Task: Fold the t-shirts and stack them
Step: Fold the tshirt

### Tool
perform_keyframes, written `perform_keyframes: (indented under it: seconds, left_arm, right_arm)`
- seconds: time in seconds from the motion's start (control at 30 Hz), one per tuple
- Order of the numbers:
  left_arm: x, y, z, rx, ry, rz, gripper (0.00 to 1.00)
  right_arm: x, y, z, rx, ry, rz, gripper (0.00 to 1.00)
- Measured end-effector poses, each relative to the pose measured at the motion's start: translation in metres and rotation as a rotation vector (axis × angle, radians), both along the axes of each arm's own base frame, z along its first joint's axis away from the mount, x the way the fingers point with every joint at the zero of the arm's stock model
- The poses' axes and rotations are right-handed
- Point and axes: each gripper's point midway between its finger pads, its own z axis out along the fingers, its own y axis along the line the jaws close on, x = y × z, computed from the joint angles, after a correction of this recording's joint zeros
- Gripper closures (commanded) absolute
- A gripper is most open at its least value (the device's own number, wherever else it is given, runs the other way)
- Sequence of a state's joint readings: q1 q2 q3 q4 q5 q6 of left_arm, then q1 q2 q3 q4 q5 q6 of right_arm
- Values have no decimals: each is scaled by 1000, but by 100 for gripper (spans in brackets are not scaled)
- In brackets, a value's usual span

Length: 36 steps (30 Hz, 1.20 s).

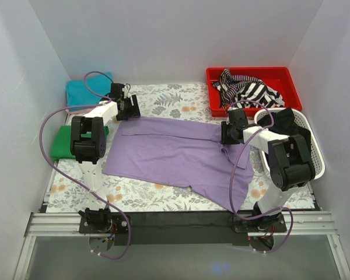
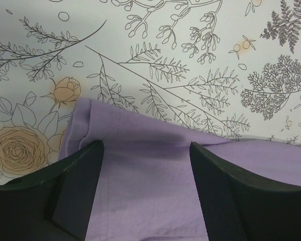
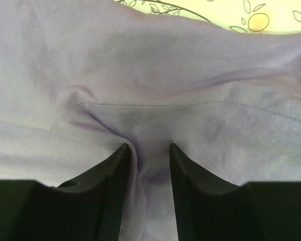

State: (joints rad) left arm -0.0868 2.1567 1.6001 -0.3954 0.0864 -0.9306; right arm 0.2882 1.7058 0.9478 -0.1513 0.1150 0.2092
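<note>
Right gripper (image 3: pixel 148 147) is part open at a ridge of the lavender t-shirt (image 1: pixel 175 154), its fingers not yet clamped on the cloth. Left gripper (image 2: pixel 145 148) stands with jaws wide apart over the shirt's far-left corner, gripping nothing. The shirt lies spread across the middle of the floral tabletop (image 1: pixel 175 96). At the left edge sit a folded teal t-shirt (image 1: pixel 84 92) and a folded green t-shirt (image 1: pixel 61 143). On the right are a red tray (image 1: pixel 287 87) holding striped cloth (image 1: pixel 251 90) and a white basket (image 1: pixel 318 157).
</note>
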Motion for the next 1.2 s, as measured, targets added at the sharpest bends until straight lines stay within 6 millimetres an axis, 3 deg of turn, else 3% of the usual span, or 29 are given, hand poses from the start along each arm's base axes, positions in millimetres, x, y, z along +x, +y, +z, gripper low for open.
perform_keyframes:
  seconds: [0.2,0.33,0.53,0.67,0.77,0.93,1.2]
  left_arm:
    - [1,0,2,-1,-6,5,27]
    - [0,-1,13,-19,-16,12,25]
    - [-2,-9,76,-74,-116,-7,26]
    - [-20,-16,110,-117,-171,-31,25]
    - [-40,-22,102,-147,-135,-47,25]
    - [-66,-29,58,-168,-7,-60,26]
    - [-68,-34,41,-184,36,-68,26]
  right_arm:
    - [-8,9,3,35,20,66,56]
    - [-18,15,16,56,28,118,55]
    - [-16,18,60,75,-53,134,55]
    - [-22,20,62,85,-40,146,55]
    - [-34,24,53,99,-3,170,55]
    - [-57,33,33,118,62,214,55]
    - [-59,40,15,131,101,229,57]
